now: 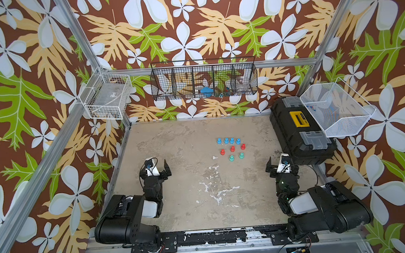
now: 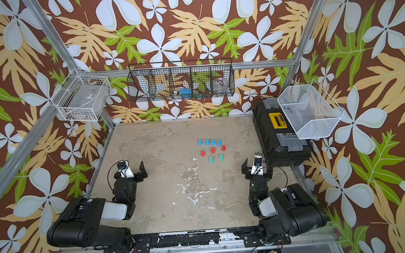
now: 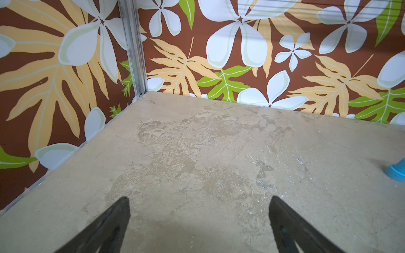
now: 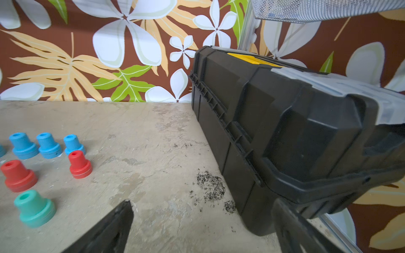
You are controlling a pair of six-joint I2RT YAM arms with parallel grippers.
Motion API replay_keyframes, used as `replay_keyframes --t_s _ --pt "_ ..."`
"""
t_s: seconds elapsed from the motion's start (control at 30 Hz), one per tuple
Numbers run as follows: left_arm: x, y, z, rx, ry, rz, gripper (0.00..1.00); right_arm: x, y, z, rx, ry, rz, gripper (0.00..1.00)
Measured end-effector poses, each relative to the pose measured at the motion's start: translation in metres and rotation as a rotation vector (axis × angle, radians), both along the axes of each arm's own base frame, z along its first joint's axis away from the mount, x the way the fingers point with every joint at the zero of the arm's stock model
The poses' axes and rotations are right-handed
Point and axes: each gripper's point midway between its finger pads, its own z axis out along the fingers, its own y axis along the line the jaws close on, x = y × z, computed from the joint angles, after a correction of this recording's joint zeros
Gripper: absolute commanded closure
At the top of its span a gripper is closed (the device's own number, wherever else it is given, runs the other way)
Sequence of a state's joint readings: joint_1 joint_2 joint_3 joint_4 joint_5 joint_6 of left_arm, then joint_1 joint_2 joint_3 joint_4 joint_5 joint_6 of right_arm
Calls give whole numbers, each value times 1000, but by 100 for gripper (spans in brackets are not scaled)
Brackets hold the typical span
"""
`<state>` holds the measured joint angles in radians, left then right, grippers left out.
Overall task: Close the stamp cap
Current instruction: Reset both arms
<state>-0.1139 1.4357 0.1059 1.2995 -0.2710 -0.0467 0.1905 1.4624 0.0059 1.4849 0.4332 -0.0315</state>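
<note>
Arms sit folded at the near edge of the surface (image 1: 178, 207), the left at 8 o'clock and the right at 4 o'clock. The left end effector (image 3: 199, 197) hangs open over bare surface with nothing between its fingers. The right end effector (image 4: 202, 201) is also spread wide and empty, just beside the near corner of the toolbox (image 4: 274, 122); contact cannot be told.

Past them, at about 1 o'clock from the middle, nine small stamps (image 1: 232, 149) stand upright, wide ends down, in three rows, well apart from both end effectors. Nearest are two teal stamps (image 1: 231, 157), then three red stamps (image 1: 222, 151), then four blue stamps (image 1: 226, 140). Whether any cap is off cannot be told.

At 2 o'clock the black toolbox lies with its lid shut, with a yellow handle and grey latches on top. Above it, on the side wall at 3 o'clock, hangs a white mesh bin (image 1: 343, 127) holding a few tiny blue and red bits.

At 12 o'clock, on the far wall, a black wire basket (image 1: 164, 90) has five compartments. A blue object (image 1: 206, 91) lies in the middle one, small mixed pieces in the fourth from the left, and a clear round item (image 1: 242, 81) in the fifth. At 10 o'clock a white wire basket (image 1: 90, 108) holds a clear flat box (image 1: 109, 94).
</note>
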Motion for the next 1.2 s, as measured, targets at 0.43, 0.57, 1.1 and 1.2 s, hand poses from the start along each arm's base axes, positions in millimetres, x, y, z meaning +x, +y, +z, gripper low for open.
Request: replay_keyframes --t_s 0.43,0.57,1.1,1.2 --pt "15 -8 8 12 -7 -69 0 41 -1 10 31 13 51 0" --pt "11 -10 4 13 0 -61 0 41 2 2 33 48 72 0" --pt "9 -7 2 17 5 -42 0 41 3 -2 36 63 77 0" --pt "9 -7 2 17 5 -41 0 41 3 -2 36 63 77 0"
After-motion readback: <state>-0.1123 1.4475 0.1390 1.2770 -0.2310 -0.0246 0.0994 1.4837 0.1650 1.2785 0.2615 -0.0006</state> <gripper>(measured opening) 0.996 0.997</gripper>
